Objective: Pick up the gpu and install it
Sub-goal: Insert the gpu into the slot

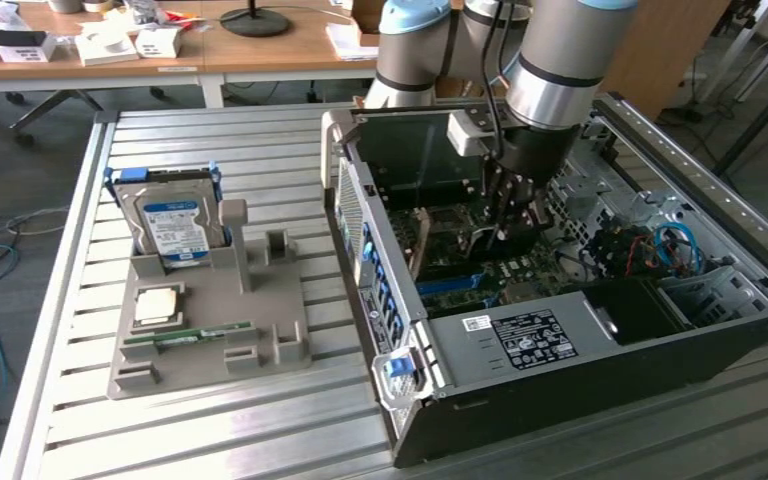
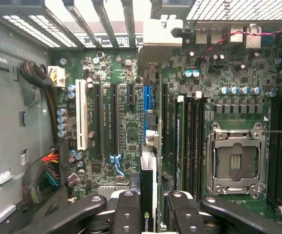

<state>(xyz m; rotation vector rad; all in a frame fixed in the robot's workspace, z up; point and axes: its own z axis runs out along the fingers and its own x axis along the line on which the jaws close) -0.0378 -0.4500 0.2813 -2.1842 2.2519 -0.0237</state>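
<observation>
My gripper (image 1: pixel 507 222) is down inside the open computer case (image 1: pixel 704 330), over the motherboard (image 1: pixel 518 270). In the wrist view its dark fingers (image 2: pixel 127 214) are shut on the gpu (image 2: pixel 149 183), a thin dark card seen edge-on with a green logo. The card stands upright in line with the blue expansion slot (image 2: pixel 147 102). Its pale metal bracket (image 2: pixel 161 36) reaches toward the slotted rear wall of the case. Whether the card's edge touches the slot is hidden.
On the slatted table, a grey holder (image 1: pixel 211 350) carries a hard drive (image 1: pixel 177 225), a processor chip (image 1: pixel 160 303) and a green memory stick (image 1: pixel 204 333). Cable bundles (image 2: pixel 46 173), the processor socket (image 2: pixel 235 163) and memory slots (image 2: pixel 192 141) flank the card.
</observation>
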